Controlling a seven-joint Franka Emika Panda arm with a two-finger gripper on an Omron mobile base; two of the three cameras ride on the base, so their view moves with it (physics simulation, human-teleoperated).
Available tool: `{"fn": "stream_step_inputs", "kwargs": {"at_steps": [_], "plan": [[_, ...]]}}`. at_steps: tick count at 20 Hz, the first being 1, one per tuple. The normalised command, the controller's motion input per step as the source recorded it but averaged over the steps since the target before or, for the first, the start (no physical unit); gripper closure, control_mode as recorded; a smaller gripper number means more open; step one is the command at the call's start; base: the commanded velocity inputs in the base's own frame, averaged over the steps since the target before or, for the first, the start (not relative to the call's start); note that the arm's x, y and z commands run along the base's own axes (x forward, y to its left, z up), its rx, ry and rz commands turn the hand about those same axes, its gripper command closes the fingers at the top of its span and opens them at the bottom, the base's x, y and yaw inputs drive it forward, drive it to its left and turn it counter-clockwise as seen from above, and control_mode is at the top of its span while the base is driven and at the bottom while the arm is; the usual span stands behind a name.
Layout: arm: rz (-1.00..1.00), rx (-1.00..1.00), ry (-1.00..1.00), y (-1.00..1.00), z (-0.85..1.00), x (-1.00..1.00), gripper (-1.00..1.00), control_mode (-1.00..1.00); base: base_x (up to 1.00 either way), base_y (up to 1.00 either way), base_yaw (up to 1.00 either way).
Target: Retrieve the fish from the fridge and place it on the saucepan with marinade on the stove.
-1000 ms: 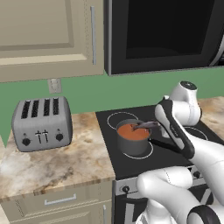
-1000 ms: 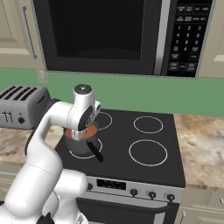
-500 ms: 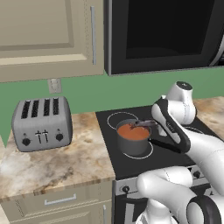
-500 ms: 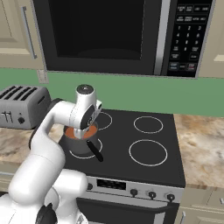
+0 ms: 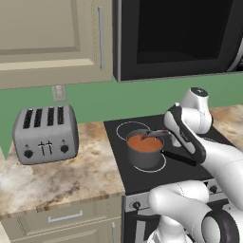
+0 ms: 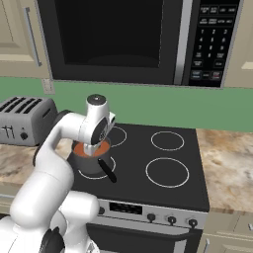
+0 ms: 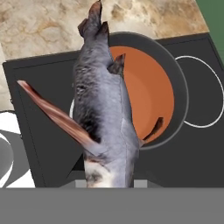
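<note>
My gripper (image 5: pixel 164 134) is shut on the fish (image 5: pixel 154 134), a silver-grey fish with reddish-brown fins. It hangs over the saucepan (image 5: pixel 145 157), a small grey pot on the front left burner of the stove (image 5: pixel 190 168). Orange-red marinade (image 5: pixel 144 143) fills the pot. In the hand view the fish (image 7: pixel 103 109) stretches away from the hand and covers the left part of the marinade (image 7: pixel 151 89), with the fingertips showing on either side of the fish. From the right base view the hand covers part of the saucepan (image 6: pixel 82 159), whose black handle (image 6: pixel 107 170) points to the front. The fridge is out of view.
A silver toaster (image 5: pixel 45 134) stands on the stone counter (image 5: pixel 61 178) left of the stove. A black microwave (image 6: pixel 133 39) hangs above the cooktop, with beige cabinets (image 5: pixel 52 40) beside it. The other three burners (image 6: pixel 167 172) are bare.
The hand has shifted slightly toward the saucepan with the fish still in its grip. Saucepan and toaster have not moved.
</note>
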Motion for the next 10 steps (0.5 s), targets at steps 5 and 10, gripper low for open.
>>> {"fn": "stream_step_inputs", "kwargs": {"at_steps": [5,10], "plan": [[0.0,0.0,0.0,0.07,-0.09,0.04,1.0,-1.0,0.0,0.0,0.0],[0.0,0.0,0.0,0.08,-0.14,0.07,1.0,-1.0,0.0,0.0,0.0]]}}
